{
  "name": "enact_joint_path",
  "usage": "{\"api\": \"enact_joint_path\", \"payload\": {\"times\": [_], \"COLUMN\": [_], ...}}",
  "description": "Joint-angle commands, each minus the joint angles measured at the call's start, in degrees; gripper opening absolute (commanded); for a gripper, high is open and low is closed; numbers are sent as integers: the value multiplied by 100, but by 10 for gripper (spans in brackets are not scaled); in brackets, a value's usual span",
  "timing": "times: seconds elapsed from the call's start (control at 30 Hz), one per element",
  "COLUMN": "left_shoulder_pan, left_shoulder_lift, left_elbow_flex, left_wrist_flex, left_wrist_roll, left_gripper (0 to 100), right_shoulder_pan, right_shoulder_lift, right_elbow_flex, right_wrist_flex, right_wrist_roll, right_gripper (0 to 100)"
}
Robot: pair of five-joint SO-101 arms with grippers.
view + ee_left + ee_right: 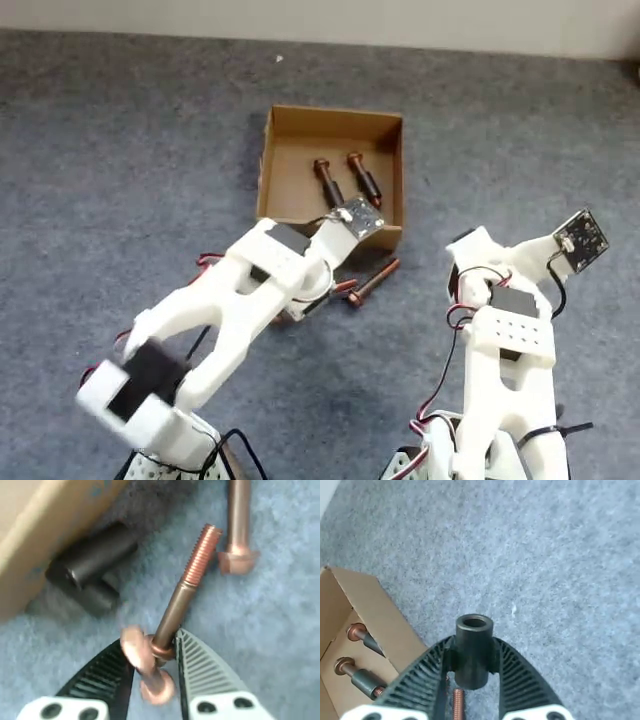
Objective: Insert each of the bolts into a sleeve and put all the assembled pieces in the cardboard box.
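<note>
Bolt (187, 580) and sleeve (473, 662) are each held by a different arm. The copper bolt is clamped just under its head by the left gripper (154, 642), whose jaws are drawn in to the width of the shank. Its long axis runs away from the jaws toward the upper right of the left wrist frame, threaded tip leading. The black sleeve is pinched across its middle by the right gripper (472, 646), jaws closed to the sleeve's width, with the open bore turned up toward the wrist camera.

In the high view the left arm is seen at centre, just by the near wall of the cardboard box (332, 118), and the right arm at the right of the frame. The two parts are therefore judged well apart, and the threaded tip must be brought in line with the bore, axis to axis.

Two assembled pieces (365, 180) are seen lying inside the box. A loose bolt (375, 281) and spare dark sleeves (95, 557) are seen on the grey carpet (120, 130) beside the box.
</note>
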Motion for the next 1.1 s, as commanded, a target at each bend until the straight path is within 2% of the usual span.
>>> {"api": "enact_joint_path", "payload": {"times": [0.0,0.2,0.4,0.53,0.77,0.83,0.97,1.07], "left_shoulder_pan": [-40,-822,-1754,-2185,-3029,-3178,-3266,-3178], "left_shoulder_lift": [-1367,-3178,-3952,-4066,-4075,-4075,-4075,-4075], "left_elbow_flex": [400,1112,1613,1851,2237,2308,2299,2290], "left_wrist_flex": [185,185,185,220,229,264,695,756], "left_wrist_roll": [18,1143,1925,2154,2119,2119,2163,2523], "left_gripper": [5,5,5,5,8,56,223,238], "right_shoulder_pan": [75,75,57,57,48,48,48,40], "right_shoulder_lift": [-180,-180,-171,-171,-171,-171,-171,-171], "right_elbow_flex": [-57,-57,-57,-57,-48,-48,-48,-48], "right_wrist_flex": [-171,-171,-171,-171,-171,-171,-171,-171], "right_wrist_roll": [-26,-26,-26,-26,-26,-26,-26,-26], "right_gripper": [4,4,4,4,4,4,4,4]}}
